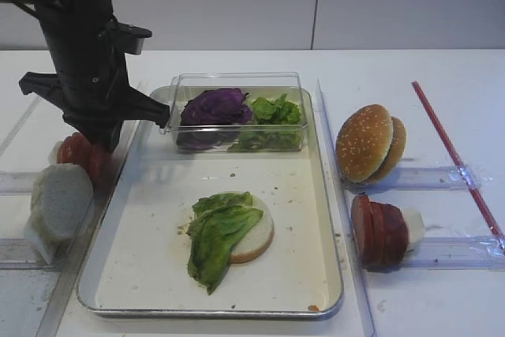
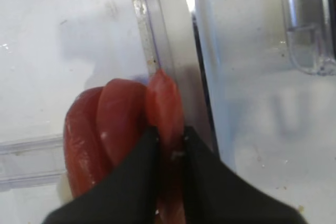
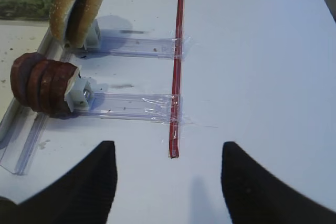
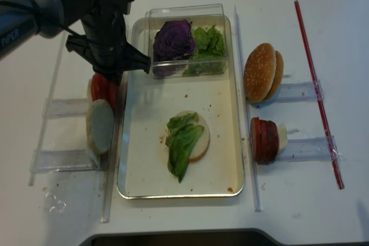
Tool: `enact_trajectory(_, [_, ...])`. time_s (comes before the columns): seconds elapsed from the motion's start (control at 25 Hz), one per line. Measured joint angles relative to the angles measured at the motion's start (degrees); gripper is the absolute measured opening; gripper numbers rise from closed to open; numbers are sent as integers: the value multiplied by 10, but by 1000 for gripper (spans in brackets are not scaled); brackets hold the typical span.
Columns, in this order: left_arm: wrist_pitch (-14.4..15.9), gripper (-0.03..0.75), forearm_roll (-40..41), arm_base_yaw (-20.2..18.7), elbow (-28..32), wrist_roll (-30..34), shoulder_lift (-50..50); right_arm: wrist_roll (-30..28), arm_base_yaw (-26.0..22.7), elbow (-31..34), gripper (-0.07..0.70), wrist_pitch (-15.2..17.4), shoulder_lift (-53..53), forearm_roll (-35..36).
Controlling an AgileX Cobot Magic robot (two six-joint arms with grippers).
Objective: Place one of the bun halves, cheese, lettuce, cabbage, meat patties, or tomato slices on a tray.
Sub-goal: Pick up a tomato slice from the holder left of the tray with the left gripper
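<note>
tomato slices (image 2: 113, 129) stand on edge in a rack just left of the tray (image 1: 134, 195), outside its rim. the left gripper (image 2: 168, 145) is down over them and pinched tight on the slice nearest the tray; in the left wrist view both dark fingers (image 2: 202, 161) press its faces. the slice sits level with its neighbours, so by the look of it the lift is not yet made.

on the tray, a pale bun half (image 1: 254, 236) lies cut face up with a lettuce leaf (image 1: 215, 236) draped over it. a clear box (image 1: 237, 112) at the far end holds purple cabbage (image 1: 215, 106) and more green leaves.

judgement: grasp done; lifting, carrying over the rim and setting down remain.

the right gripper (image 3: 168, 182) hangs wide apart over bare table, holding nothing, near the meat patties (image 3: 44, 85) and sesame buns (image 3: 76, 9).
</note>
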Motion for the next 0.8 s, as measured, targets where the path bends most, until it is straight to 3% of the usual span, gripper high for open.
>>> enact_trajectory(0.8, [8,60,17,-1,-1,-17,0,0,0,0,454,1,0,0])
